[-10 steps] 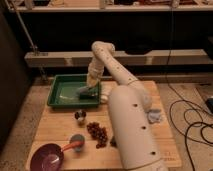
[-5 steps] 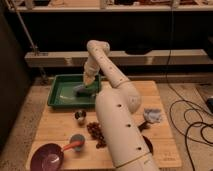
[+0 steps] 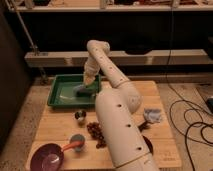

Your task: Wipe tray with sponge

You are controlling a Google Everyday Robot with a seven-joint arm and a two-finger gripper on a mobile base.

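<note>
A green tray (image 3: 64, 93) sits at the back left of the wooden table (image 3: 55, 131). My white arm reaches from the front over the table and bends down into the tray. My gripper (image 3: 86, 86) is low over the tray's right part, holding a grey sponge (image 3: 85, 90) above the tray floor.
On the table stand a purple bowl (image 3: 47, 157) with an orange-handled tool (image 3: 75, 145), a small dark round object (image 3: 80, 116), a cluster of dark red pieces (image 3: 94, 130) and a crumpled blue-grey cloth (image 3: 153, 116). Cables (image 3: 192, 122) lie on the floor at the right. Shelving runs behind.
The arm has swung left, and the sponge has barely shifted with the gripper at the right side of the tray.
</note>
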